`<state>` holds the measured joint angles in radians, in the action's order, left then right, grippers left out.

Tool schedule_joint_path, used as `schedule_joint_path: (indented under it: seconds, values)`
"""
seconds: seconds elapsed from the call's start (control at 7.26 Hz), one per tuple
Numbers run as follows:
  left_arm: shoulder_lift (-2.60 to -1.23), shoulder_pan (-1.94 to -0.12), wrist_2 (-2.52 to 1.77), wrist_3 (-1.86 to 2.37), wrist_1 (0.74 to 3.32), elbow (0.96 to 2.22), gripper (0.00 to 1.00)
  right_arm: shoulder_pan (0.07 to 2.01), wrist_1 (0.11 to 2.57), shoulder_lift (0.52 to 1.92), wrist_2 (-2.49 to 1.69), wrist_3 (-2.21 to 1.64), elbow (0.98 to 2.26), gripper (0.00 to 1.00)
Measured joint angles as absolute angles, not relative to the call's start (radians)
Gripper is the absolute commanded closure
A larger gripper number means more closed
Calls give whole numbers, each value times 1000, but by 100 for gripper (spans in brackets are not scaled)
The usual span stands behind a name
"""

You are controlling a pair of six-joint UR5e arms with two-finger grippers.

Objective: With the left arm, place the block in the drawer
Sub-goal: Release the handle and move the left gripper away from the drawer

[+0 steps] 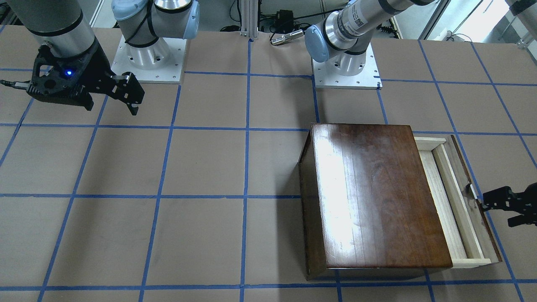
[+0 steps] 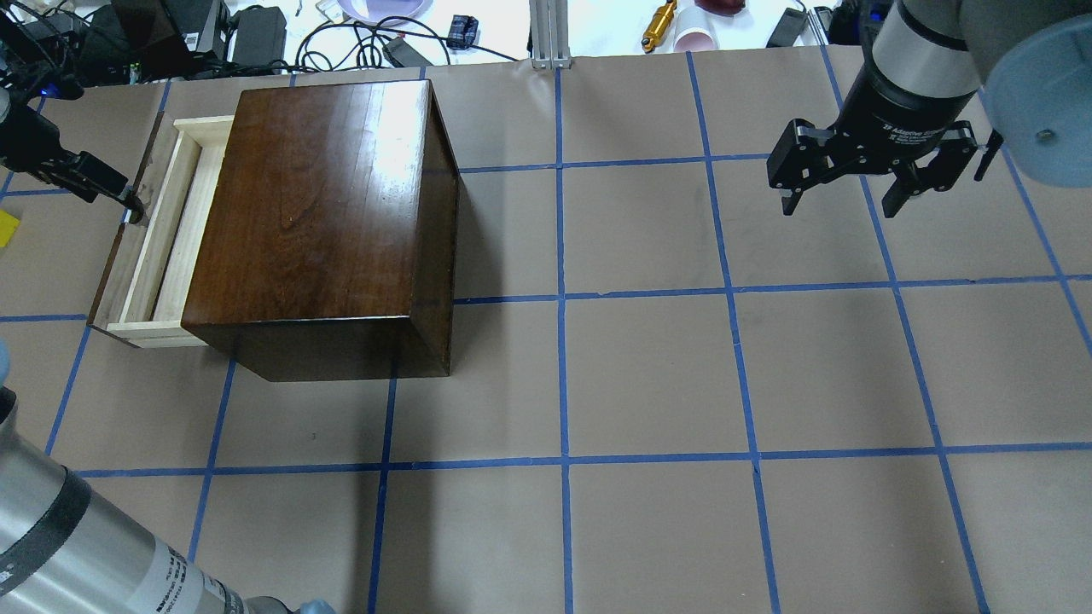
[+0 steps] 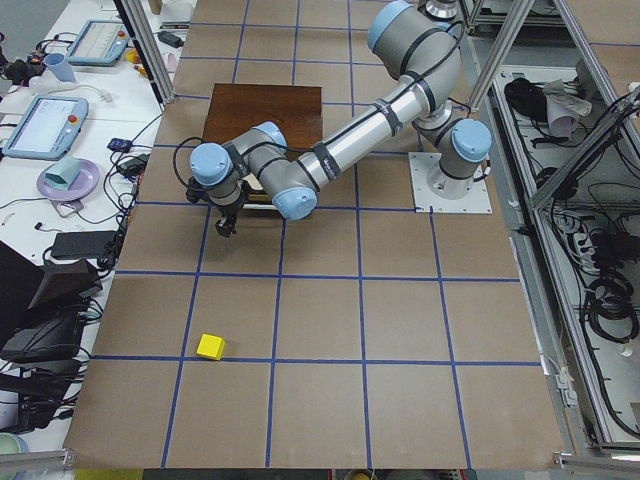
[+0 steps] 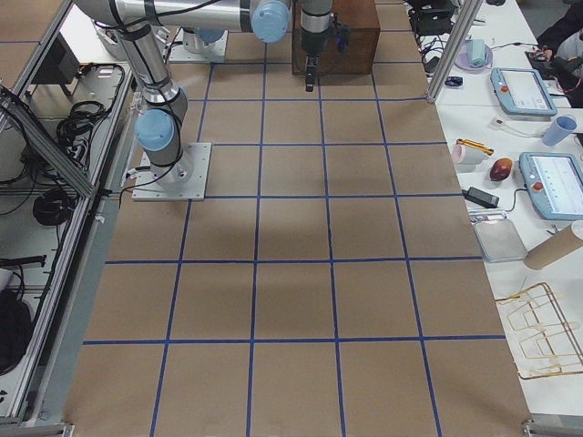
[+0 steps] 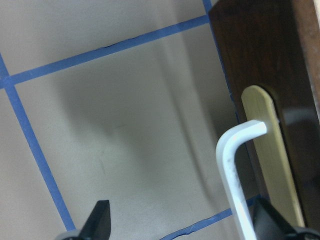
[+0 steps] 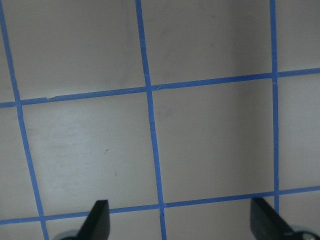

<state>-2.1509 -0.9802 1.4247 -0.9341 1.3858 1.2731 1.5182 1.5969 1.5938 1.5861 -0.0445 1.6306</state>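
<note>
— Where is the small bright yellow cube block (image 3: 210, 346) sitting?
— It is lying on the brown, blue-taped tabletop (image 2: 648, 358), well apart from the shallow pale-wood drawer (image 2: 166, 213), which is sticking partway out of the glossy dark-brown wooden box (image 2: 316, 196).
— And the pincers?
— The left pincer (image 5: 181, 220) is standing wide open at the drawer's front, gripping nothing, with the white bent handle (image 5: 232, 165) showing between its fingers. The right pincer (image 2: 842, 203) is hanging open, holding nothing.
</note>
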Motion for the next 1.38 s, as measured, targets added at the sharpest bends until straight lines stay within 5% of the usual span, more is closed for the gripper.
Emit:
schedule_joint_path:
  seconds: [1.38]
  values:
    - [-2174,-976,1467,-965,1386,1196,0,1519,1597,1594,1586,-44,1631,0]
